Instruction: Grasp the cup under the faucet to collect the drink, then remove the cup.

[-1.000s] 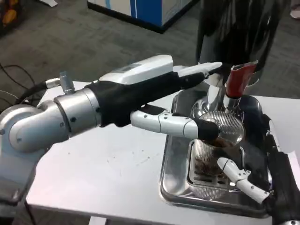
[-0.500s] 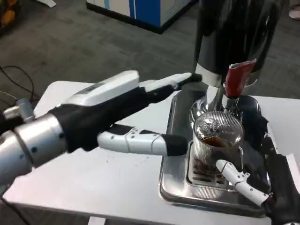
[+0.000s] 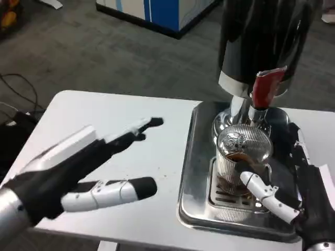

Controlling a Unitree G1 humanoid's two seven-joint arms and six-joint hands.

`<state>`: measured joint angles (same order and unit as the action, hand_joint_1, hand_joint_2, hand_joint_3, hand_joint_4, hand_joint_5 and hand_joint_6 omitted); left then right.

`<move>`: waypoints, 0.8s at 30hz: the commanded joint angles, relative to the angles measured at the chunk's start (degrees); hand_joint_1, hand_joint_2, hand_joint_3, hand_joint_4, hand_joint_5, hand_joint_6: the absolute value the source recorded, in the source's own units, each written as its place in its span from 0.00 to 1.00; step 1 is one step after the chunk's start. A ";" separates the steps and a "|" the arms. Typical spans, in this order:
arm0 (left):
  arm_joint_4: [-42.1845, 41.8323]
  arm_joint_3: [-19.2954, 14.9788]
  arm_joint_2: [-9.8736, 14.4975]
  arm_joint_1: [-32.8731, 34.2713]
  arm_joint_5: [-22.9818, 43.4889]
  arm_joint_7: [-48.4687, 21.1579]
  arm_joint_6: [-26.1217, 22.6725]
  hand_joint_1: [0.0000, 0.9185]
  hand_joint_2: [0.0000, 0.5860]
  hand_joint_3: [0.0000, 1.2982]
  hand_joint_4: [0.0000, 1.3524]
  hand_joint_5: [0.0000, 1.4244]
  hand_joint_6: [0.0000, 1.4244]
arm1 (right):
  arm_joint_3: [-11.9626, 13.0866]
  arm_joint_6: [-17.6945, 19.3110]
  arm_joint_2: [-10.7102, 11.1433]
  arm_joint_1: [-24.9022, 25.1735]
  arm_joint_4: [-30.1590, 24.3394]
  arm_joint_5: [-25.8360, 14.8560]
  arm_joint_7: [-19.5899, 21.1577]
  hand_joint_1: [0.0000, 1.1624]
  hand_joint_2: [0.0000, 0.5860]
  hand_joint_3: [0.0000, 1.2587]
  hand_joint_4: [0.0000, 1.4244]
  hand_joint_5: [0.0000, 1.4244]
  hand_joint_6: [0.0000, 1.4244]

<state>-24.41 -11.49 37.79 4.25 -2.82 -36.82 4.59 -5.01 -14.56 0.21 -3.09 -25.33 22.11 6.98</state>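
Note:
A clear ribbed cup [image 3: 242,157] with dark drink in it stands on the drip grate of a steel tray [image 3: 194,172], right under the faucet [image 3: 242,112] of a black dispenser [image 3: 261,42] with a red tap handle [image 3: 264,86]. My right hand [image 3: 293,193] is open at the cup's right side, not yet holding it. Its white thumb [image 3: 261,192] lies against the cup's lower front, and its dark fingers [image 3: 297,151] stand open, clear of the cup's right side. My left hand [image 3: 84,167] hovers open over the table, well left of the tray, holding nothing.
The white table [image 3: 104,110] has a rounded far-left corner and a near edge close below my left hand. Beyond it is grey floor, with a blue-and-white cabinet [image 3: 157,10] at the back.
My left hand has pulled back from the faucet area, down and to the left, away from the tray. The right hand stays at the cup, and the cup has not moved.

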 commanded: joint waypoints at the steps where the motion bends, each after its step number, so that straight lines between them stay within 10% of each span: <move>1: -1.09 -1.88 0.48 -4.68 -0.01 1.02 0.81 0.00 0.09 0.05 0.00 0.06 0.03 | -0.72 -0.27 -0.75 0.93 1.62 0.17 0.59 0.56 0.37 0.00 0.00 0.09 0.01; 24: -5.05 -6.97 0.48 -22.55 1.20 0.62 0.22 0.00 0.09 0.05 0.00 0.06 0.03 | -3.09 -3.11 -5.94 9.94 13.75 1.19 8.27 0.57 0.36 0.00 0.00 0.05 0.00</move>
<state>-28.81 -17.35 37.78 -17.13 -2.48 -36.15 4.96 -8.02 -16.72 -3.56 5.58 -13.19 23.44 14.02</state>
